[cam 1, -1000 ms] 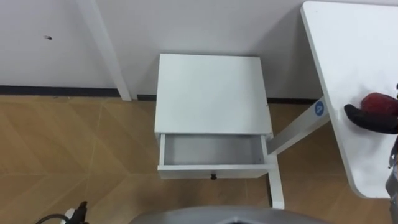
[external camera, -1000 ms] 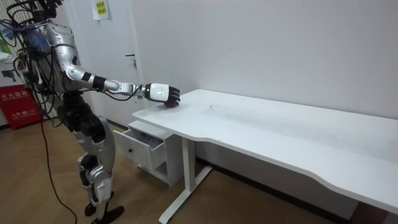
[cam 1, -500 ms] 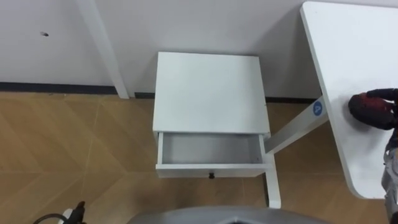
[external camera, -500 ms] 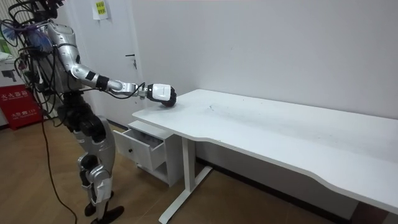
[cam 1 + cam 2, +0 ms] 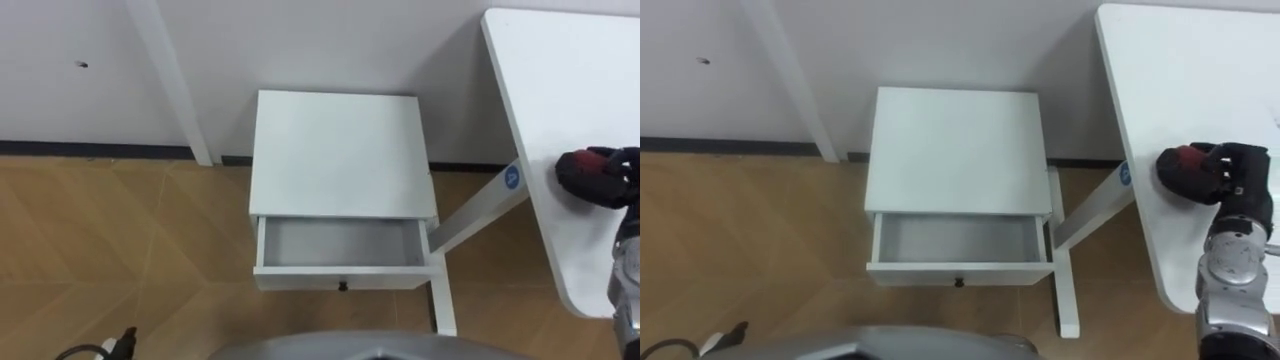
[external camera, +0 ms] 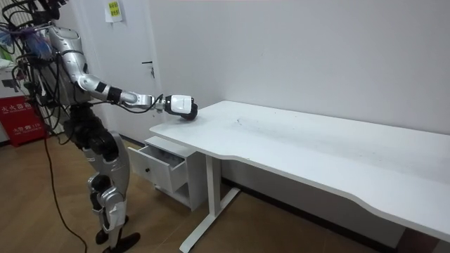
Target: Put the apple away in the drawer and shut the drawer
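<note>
You are gripping the apple (image 5: 1177, 168) on the desk (image 5: 1180, 60), your right hand (image 5: 1232, 172) with fingers seemingly curling round it, next needing carrying over the open drawer (image 5: 958, 268).

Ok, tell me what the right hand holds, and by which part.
The right hand holds a red apple, with its fingers curled round the apple's body from the right side.
</note>
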You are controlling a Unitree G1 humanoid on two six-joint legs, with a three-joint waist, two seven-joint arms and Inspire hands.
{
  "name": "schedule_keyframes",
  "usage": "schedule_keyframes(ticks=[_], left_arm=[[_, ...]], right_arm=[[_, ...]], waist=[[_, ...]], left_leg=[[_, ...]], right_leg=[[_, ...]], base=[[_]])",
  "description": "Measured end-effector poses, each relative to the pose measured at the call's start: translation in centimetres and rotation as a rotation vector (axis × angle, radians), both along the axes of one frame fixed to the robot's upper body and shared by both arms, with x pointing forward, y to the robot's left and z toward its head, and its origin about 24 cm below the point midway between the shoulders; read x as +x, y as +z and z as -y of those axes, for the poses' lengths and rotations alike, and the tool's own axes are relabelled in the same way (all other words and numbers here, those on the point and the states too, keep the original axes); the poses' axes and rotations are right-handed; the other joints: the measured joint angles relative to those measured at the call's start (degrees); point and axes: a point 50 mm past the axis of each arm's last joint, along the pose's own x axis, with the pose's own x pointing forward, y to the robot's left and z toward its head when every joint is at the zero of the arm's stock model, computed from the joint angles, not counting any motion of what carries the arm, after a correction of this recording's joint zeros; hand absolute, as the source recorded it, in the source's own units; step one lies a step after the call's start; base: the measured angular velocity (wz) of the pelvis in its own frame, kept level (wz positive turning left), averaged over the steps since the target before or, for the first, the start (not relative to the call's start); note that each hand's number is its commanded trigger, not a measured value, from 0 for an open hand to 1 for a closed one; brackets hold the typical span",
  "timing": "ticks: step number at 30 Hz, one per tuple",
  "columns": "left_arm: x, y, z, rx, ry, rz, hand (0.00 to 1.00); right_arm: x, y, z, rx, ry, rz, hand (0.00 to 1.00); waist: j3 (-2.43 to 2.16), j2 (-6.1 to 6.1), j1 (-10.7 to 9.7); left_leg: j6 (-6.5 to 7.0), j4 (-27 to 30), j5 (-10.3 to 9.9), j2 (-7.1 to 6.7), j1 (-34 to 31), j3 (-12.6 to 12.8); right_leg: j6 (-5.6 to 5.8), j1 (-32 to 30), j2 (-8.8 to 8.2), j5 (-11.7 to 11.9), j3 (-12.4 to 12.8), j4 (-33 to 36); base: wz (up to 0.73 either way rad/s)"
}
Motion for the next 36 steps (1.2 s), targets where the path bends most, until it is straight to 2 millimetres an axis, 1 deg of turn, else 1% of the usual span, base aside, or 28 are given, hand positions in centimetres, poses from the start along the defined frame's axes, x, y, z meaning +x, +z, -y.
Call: schedule_keyframes(ticks=[1,4,6,7,8,9,10,12,13,15,16,18,21,25,26,29,32,35,36], left_arm=[[0.0,0.0,0.1,-0.003,-0.007,-0.002,0.00],[0.8,-0.1,0.5,-0.017,-0.049,0.002,0.00],[1.6,-0.2,0.8,-0.023,-0.075,0.012,0.00],[1.9,-0.2,0.9,-0.024,-0.080,0.017,0.00],[2.1,-0.2,1.0,-0.029,-0.081,0.021,0.00],[2.5,-0.3,1.3,-0.034,-0.085,0.031,0.00],[2.7,-0.3,1.4,-0.037,-0.090,0.032,0.00],[2.6,-0.5,1.7,-0.044,-0.124,0.010,0.00],[2.7,-0.5,1.7,-0.046,-0.131,0.007,0.00],[2.5,-0.6,1.9,-0.051,-0.149,-0.011,0.00],[2.5,-0.6,2.0,-0.052,-0.155,-0.015,0.00],[2.4,-0.7,2.3,-0.056,-0.172,-0.027,0.00],[2.3,-0.8,2.4,-0.059,-0.180,-0.036,0.00],[2.1,-0.9,2.5,-0.060,-0.188,-0.054,0.00],[2.1,-0.9,2.5,-0.060,-0.187,-0.054,0.00],[2.3,-0.9,2.6,-0.061,-0.190,-0.045,0.00],[2.5,-0.9,2.7,-0.061,-0.191,-0.038,0.00],[2.4,-0.9,2.7,-0.061,-0.190,-0.043,0.00],[2.4,-0.9,2.7,-0.060,-0.188,-0.045,0.00]], right_arm=[[0.2,0.1,-0.4,-0.011,0.029,-0.003,1.00],[1.2,0.3,-2.4,-0.060,0.157,-0.016,1.00],[2.1,0.5,-4.7,-0.072,0.297,-0.019,1.00],[2.3,0.4,-5.3,-0.067,0.327,-0.024,1.00],[2.4,0.2,-6.2,-0.056,0.382,-0.038,1.00],[2.6,0.2,-7.0,-0.056,0.433,-0.049,1.00],[2.7,0.3,-7.4,-0.054,0.457,-0.050,1.00],[3.1,0.7,-9.2,-0.043,0.547,-0.037,1.00],[3.1,0.8,-9.7,-0.041,0.568,-0.036,1.00],[3.0,0.4,-11.3,-0.017,0.641,-0.050,1.00],[3.0,0.3,-11.7,-0.011,0.656,-0.057,1.00],[2.7,-0.2,-12.9,0.004,0.714,-0.084,1.00],[2.5,-0.5,-13.5,0.017,0.744,-0.097,1.00],[2.3,-0.8,-14.2,0.027,0.776,-0.114,1.00],[2.2,-0.9,-14.4,0.029,0.787,-0.120,1.00],[2.0,-1.2,-14.8,0.037,0.809,-0.142,1.00],[1.8,-1.6,-14.8,0.031,0.814,-0.173,1.00],[1.7,-1.7,-14.9,-0.020,0.837,-0.191,1.00],[1.6,-1.9,-15.0,-0.035,0.841,-0.203,0.80]], waist=[[0.01,-0.01,0.07],[0.05,0.10,1.16],[0.13,0.20,2.13],[0.13,0.23,2.40],[0.31,0.41,2.93],[0.41,0.58,4.10],[0.52,0.81,4.26],[0.65,1.88,5.67],[0.62,2.00,5.77],[0.60,2.05,6.83],[0.57,1.99,6.98],[0.46,1.74,7.14],[0.42,1.46,7.46],[0.44,1.39,8.18],[0.50,1.28,8.39],[0.50,1.13,8.66],[0.51,0.91,8.75],[0.53,0.84,8.62],[0.52,0.80,8.55]], left_leg=[[-0.01,0.06,0.01,0.00,-0.07,0.00],[-0.04,0.43,0.00,0.16,-0.23,0.02],[-0.10,1.05,0.03,0.34,-0.73,0.09],[-0.10,1.18,0.03,0.36,-0.90,0.07],[-0.12,1.41,0.02,0.37,-1.12,0.00],[-0.11,1.38,0.02,0.34,-1.19,-0.02],[-0.11,1.34,0.02,0.31,-1.23,-0.02],[-0.11,1.28,0.02,0.29,-1.35,-0.09],[-0.11,1.22,0.02,0.29,-1.35,-0.11],[-0.20,1.05,0.07,0.29,-1.48,-0.72],[-0.23,0.99,0.09,0.29,-1.48,-0.85],[-0.33,1.00,0.17,0.12,-1.83,-2.16],[-0.40,1.01,0.25,-0.09,-2.19,-3.26],[-0.40,0.90,0.24,-0.20,-2.32,-3.59],[-0.40,0.89,0.24,-0.21,-2.38,-3.61],[-0.40,0.86,0.24,-0.32,-2.55,-3.87],[-0.39,0.86,0.24,-0.38,-2.94,-4.05],[-0.39,0.91,0.25,-0.39,-3.11,-4.11],[-0.39,0.91,0.25,-0.39,-3.13,-4.20]], right_leg=[[-0.01,-0.02,-0.02,0.01,-0.03,0.00],[-0.03,-0.46,-0.07,0.02,-0.18,0.03],[-0.19,-0.87,0.05,0.13,-0.14,0.06],[-0.20,-0.95,0.06,0.13,-0.12,0.04],[-0.21,-0.99,0.06,0.14,-0.16,0.04],[-0.21,-1.04,0.03,0.14,-0.31,0.05],[-0.21,-1.00,0.02,0.14,-0.45,0.04],[-0.17,-0.90,0.01,0.16,-0.71,-0.01],[-0.17,-0.91,0.01,0.16,-0.69,-0.04],[-0.17,-0.94,0.08,0.16,-0.87,-0.02],[-0.17,-0.94,0.09,0.16,-0.95,-0.05],[-0.17,-0.94,0.09,0.16,-1.77,-0.07],[-0.17,-0.96,0.07,0.16,-1.93,-0.11],[-0.16,-0.94,0.00,0.16,-2.33,-0.14],[-0.16,-0.99,0.00,0.16,-2.34,-0.15],[-0.16,-1.06,-0.02,0.16,-2.31,-0.17],[-0.16,-1.31,-0.05,0.16,-2.35,-0.17],[-0.16,-1.39,-0.11,0.16,-3.52,-0.17],[-0.16,-1.36,-0.14,0.16,-4.02,-0.17]], base=[[0.00],[0.02],[0.00],[0.06],[0.05],[0.03],[0.00],[0.00],[0.04],[0.11],[0.16],[0.26],[0.23],[0.05],[0.00],[0.04],[0.01],[0.00],[0.05]])
